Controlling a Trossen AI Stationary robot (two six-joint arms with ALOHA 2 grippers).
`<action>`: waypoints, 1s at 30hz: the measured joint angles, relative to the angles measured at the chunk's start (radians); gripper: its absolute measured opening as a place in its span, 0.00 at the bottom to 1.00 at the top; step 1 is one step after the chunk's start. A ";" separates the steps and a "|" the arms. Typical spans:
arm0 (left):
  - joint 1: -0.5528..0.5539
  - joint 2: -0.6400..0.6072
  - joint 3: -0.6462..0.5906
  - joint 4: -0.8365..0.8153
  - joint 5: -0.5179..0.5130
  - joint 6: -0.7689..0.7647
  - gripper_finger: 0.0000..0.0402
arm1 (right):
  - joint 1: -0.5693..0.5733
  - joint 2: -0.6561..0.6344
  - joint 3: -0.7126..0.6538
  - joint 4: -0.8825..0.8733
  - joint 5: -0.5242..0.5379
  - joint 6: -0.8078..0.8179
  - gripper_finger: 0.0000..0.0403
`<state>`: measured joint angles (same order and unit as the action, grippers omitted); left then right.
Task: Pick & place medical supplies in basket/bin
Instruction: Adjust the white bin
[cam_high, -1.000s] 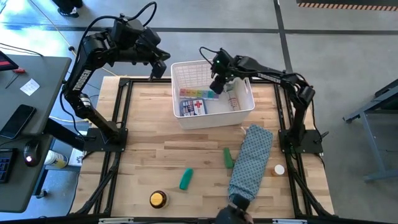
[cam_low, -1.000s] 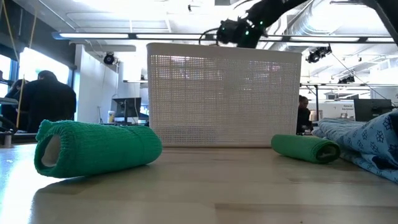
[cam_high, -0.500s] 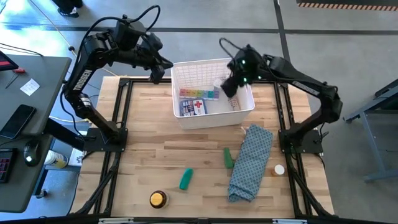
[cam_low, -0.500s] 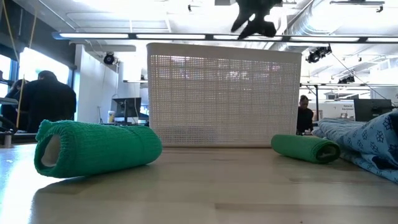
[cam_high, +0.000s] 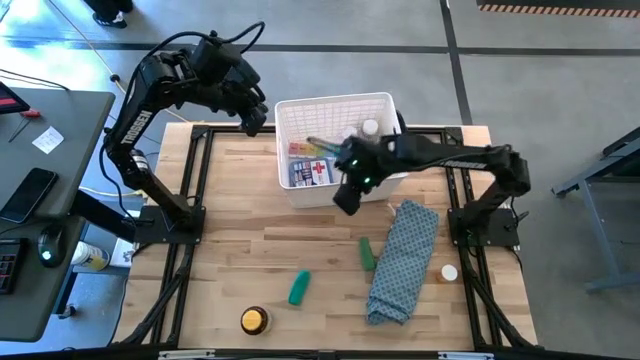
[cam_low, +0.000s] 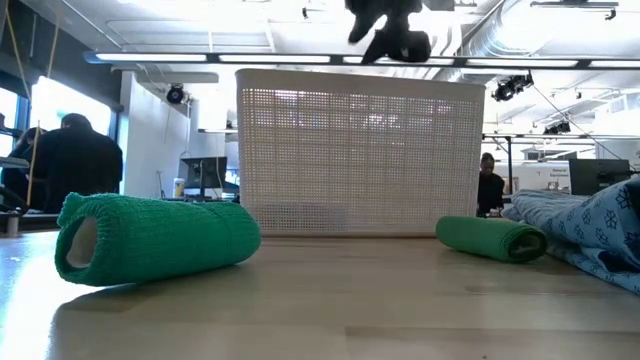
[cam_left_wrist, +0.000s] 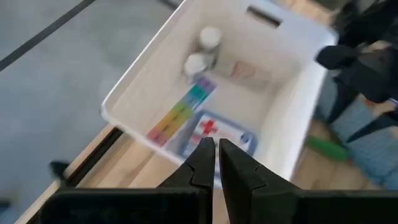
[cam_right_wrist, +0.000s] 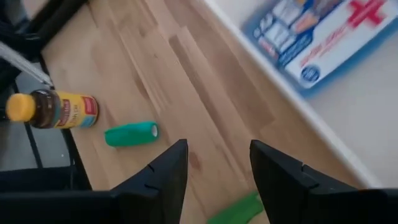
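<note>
Above basket (cam_high: 334, 110) rim: empty right end effector (cam_high: 347, 195).

A red cross sign stands on the blue-white pack (cam_right_wrist: 323, 37) lying in the white basket (cam_high: 392, 168), at twelve o'clock on the table. The print on the yellow-labelled bottle (cam_right_wrist: 59, 111) is too blurred to read.

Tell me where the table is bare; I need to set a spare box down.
The left half of the table is bare, between the left frame rail and the basket. The front is crowded: yellow bottle, two green rolls, blue cloth.
</note>
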<state>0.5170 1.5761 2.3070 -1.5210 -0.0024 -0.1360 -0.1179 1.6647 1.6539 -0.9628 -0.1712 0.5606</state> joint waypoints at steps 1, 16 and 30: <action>0.000 0.000 0.000 -0.015 -0.011 0.000 0.15 | 0.006 0.018 0.000 0.000 0.000 0.024 0.41; 0.000 -0.001 0.000 -0.033 0.011 0.000 0.15 | 0.006 0.131 0.002 0.113 0.291 0.300 0.41; 0.000 -0.001 0.000 -0.015 0.011 0.012 0.15 | -0.036 0.133 0.000 0.175 0.401 0.264 0.41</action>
<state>0.5167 1.5749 2.3070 -1.5362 0.0084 -0.1241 -0.1541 1.7977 1.6540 -0.7876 0.2301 0.8242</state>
